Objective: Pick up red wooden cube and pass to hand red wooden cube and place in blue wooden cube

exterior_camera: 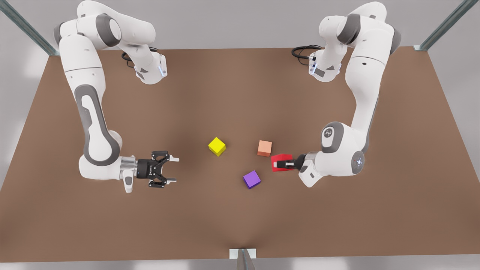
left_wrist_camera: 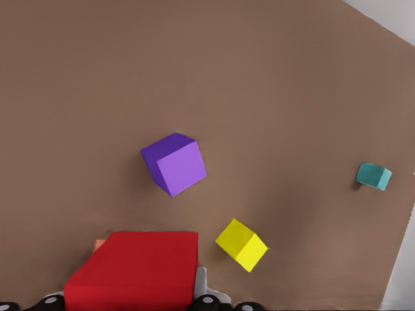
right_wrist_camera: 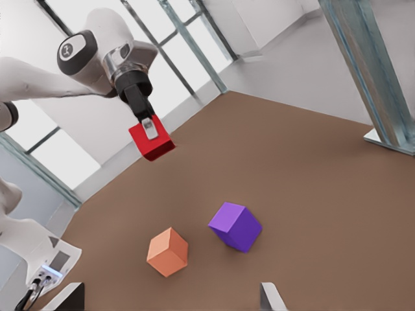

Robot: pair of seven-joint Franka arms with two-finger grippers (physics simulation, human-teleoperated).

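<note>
The red wooden cube (exterior_camera: 281, 162) hangs above the table at the front view's right, and my left gripper (exterior_camera: 284, 164) is shut on it. That cube (left_wrist_camera: 133, 269) looms close in the left wrist view. The right wrist view catches it (right_wrist_camera: 151, 141) farther off, held up in the air. The hand, my right gripper (exterior_camera: 173, 169), waits open at the front view's left, its white fingertips (right_wrist_camera: 272, 298) spread with nothing between them. The blue wooden cube (left_wrist_camera: 373, 175), teal in colour, rests on the table well away from the red one.
On the brown table (exterior_camera: 240, 93) lie a yellow cube (exterior_camera: 217, 146), a pale orange-salmon cube (exterior_camera: 264, 148) and a purple cube (exterior_camera: 251, 179), between the two grippers. Metal frame posts (exterior_camera: 442, 26) stand at the table's corners.
</note>
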